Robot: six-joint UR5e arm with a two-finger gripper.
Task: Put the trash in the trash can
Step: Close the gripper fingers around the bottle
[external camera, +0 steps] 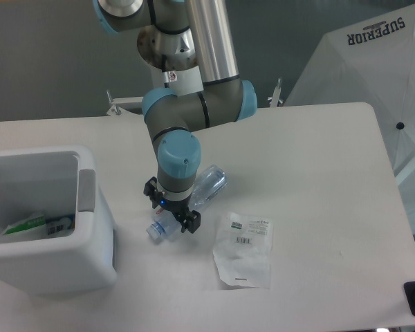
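just one bottle [194, 200] between open claw [173, 211] fingers, one bin [90, 235], one bag [243, 250]

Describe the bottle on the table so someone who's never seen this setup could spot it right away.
Start at the white trash can on the table's left; the gripper hangs just right of it. The bottle lies on its side under that gripper. It is rounded, bluish and clear, unlike the flat plastic bag with barcode stickers beside it.

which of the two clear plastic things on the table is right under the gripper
The water bottle, lying on its side beneath the gripper. The flat plastic bag with barcode stickers lies apart, to the gripper's side.
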